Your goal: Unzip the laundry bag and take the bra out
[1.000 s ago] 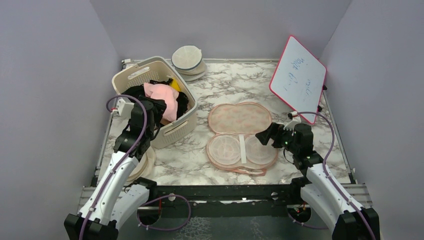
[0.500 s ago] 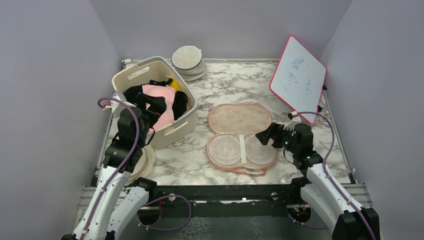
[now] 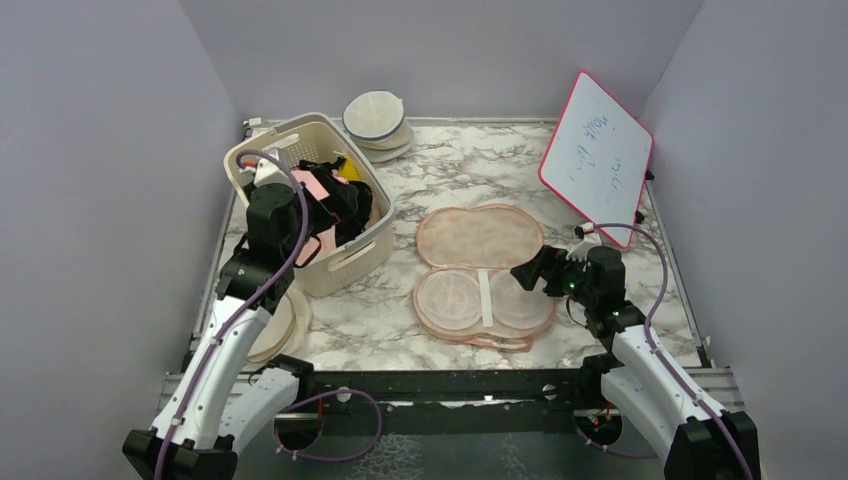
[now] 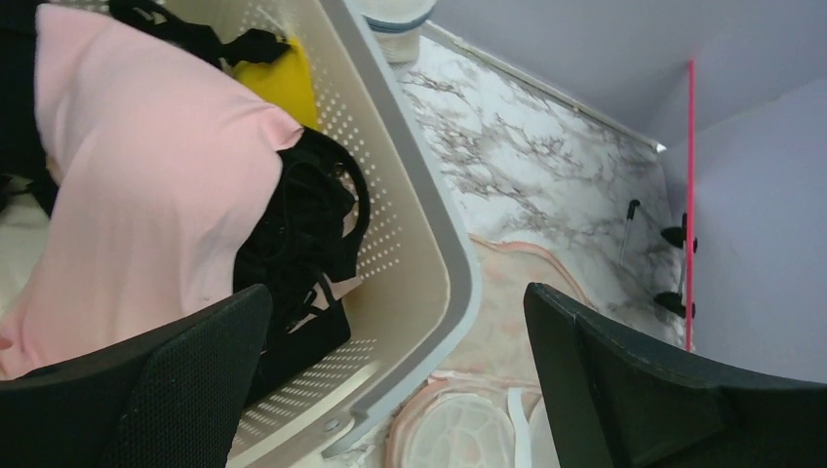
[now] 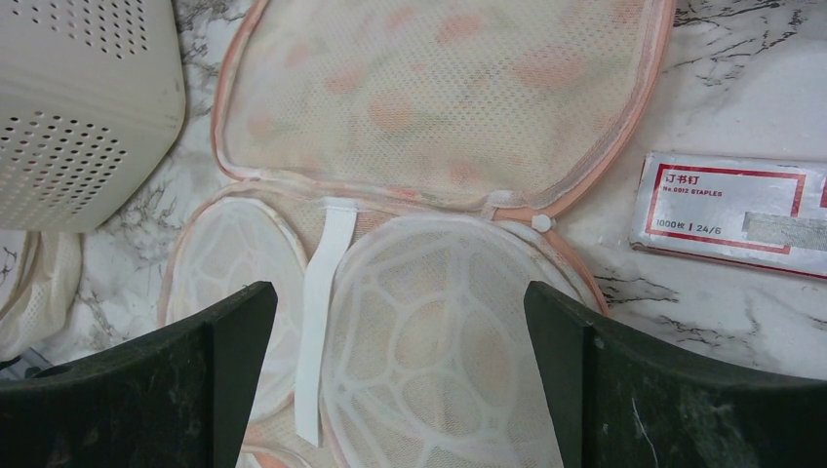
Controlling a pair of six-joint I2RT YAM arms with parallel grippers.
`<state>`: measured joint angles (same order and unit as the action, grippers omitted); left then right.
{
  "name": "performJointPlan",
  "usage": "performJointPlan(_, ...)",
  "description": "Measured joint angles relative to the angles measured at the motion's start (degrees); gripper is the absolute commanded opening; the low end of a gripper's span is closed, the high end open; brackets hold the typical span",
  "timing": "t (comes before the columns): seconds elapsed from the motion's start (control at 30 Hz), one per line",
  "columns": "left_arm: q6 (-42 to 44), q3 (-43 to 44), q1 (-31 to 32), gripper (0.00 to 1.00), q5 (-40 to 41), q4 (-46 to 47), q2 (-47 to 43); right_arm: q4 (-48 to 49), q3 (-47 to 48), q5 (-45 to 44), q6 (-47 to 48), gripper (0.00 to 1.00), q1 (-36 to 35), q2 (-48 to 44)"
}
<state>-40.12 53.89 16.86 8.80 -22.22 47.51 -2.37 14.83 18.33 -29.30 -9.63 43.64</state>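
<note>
The peach laundry bag [image 3: 478,236] lies unzipped and spread flat mid-table, its mesh lid [image 5: 439,97] folded back and two white domed cages [image 5: 439,331] bare inside. The pale pink bra [image 4: 146,195] lies in the cream basket [image 3: 352,258] among black garments [image 4: 302,224], partly hidden by my left arm in the top view. My left gripper [image 3: 335,212] hovers open over the basket's near-right corner [image 4: 395,370], holding nothing. My right gripper [image 3: 525,272] stands open just above the bag's right cage [image 5: 400,370], empty.
A yellow item [image 4: 278,83] lies in the basket too. Cream round cases [image 3: 378,120] are stacked at the back, another [image 3: 282,325] by the left arm. A whiteboard [image 3: 598,158] leans at the right. A staples box [image 5: 731,210] lies right of the bag.
My left gripper opened and let the pink bra drop into the basket, then the arm swung further over the basket. The right arm has not moved.
</note>
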Motion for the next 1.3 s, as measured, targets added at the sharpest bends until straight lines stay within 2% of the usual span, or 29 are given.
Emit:
performJointPlan(0.3, 8.8, 8.9, 0.0, 0.99, -13.6, 10.4, 11.7, 0.0, 0.0, 0.0, 0.0, 0.96, 0.0, -0.2)
performJointPlan(0.47, 13.6, 11.7, 0.0, 0.99, -19.1, 17.3, 17.2, 0.0, 0.0, 0.0, 0.0, 0.92, 0.0, -0.3)
performJointPlan(0.57, 16.9, 10.3, 0.2, 0.99, -20.8, 19.5, 17.7, 0.0, 0.0, 0.0, 0.1, 0.90, 0.0, -0.6)
performJointPlan(0.67, 20.0, 5.2, 0.8, 0.98, -21.6, 22.9, 15.6, -1.0, 0.7, 0.0, 0.2, 0.88, 0.0, -0.1)
performJointPlan(0.8, 22.8, -2.3, 1.3, 0.98, -21.9, 25.9, 10.4, -2.8, 6.9, 0.2, 1.6, 0.88, -0.7, 3.6)
performJointPlan(0.87, 23.8, -3.2, 1.5, 0.98, -21.9, 26.3, 8.6, -3.5, 11.7, -0.4, 2.7, 0.88, -2.6, 6.6)
performJointPlan(0.97, 24.6, -3.1, 1.6, 0.98, -21.9, 28.4, 7.3, -3.6, 20.4, -4.2, 4.8, 0.88, -10.3, 14.3)
performJointPlan(1.1, 24.9, -3.1, 2.0, 0.98, -21.8, 29.3, 7.1, -4.1, 32.1, -9.2, 7.7, 0.89, -19.8, 29.0)
performJointPlan(1.13, 25.1, -3.1, 2.2, 0.98, -21.8, 29.3, 7.1, -4.6, 37.0, -10.4, 9.0, 0.89, -21.2, 33.2)
performJointPlan(1.3, 26.0, -3.1, 3.0, 0.98, -20.9, 29.2, 6.8, -8.3, 49.3, -12.9, 14.0, 0.88, -22.6, 51.2)
